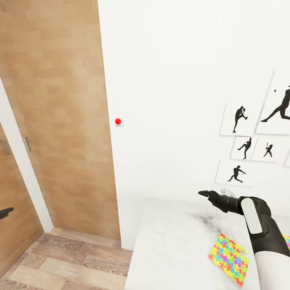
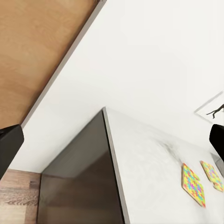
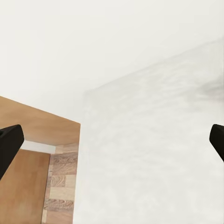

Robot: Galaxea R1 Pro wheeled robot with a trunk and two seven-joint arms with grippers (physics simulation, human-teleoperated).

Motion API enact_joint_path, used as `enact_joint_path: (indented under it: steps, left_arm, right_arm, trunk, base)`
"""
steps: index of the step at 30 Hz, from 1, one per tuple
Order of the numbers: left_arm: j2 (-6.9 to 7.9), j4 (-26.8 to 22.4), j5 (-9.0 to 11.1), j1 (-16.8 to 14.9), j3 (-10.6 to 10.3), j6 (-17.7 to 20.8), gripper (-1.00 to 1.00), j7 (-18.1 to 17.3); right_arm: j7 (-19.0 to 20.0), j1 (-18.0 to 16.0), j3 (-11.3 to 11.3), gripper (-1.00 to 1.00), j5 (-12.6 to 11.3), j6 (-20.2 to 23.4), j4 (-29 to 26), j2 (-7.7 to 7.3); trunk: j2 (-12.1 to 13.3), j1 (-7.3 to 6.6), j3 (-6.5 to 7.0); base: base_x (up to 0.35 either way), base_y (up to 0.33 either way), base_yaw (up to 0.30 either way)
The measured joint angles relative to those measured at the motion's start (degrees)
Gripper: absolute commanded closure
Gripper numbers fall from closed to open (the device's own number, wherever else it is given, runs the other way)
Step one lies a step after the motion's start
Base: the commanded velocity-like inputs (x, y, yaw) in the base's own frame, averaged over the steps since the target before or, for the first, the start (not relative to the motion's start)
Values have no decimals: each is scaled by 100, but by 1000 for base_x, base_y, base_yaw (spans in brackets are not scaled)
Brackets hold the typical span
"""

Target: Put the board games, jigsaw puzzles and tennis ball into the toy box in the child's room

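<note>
Lower right of the head view: right claw [image 1: 210,195] held above the pale surface [image 1: 169,241], prongs spread wide and empty in its wrist view; left claw [image 2: 112,140] likewise spread, gripping nothing. Nearer than the right claw, flat on the surface, one jigsaw puzzle [image 1: 229,259], a second [image 2: 212,175] beside it. Probably light, thin and stiff, hard to pinch lying flat; best taken at an edge, perhaps slid to the rim first.

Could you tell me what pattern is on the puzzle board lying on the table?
The jigsaw puzzle shows interlocking yellow, pink, blue and green pieces, clearest in the head view.
</note>
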Motion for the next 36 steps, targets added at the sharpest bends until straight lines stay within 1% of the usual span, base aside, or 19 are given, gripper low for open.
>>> enact_joint_path:
  steps: [17,36]
  left_arm:
    - [0,0,0,0,0,0,-100,0]
    - [0,0,0,0,0,0,-100,0]
  right_arm:
    - [-1,0,-16,-100,5,-16,186,-18]
    - [-1,8,-8,-100,12,-20,228,-19]
  trunk:
    - [0,0,0]
    - [0,0,0]
  base:
    - [2,0,0]
    - [0,0,0]
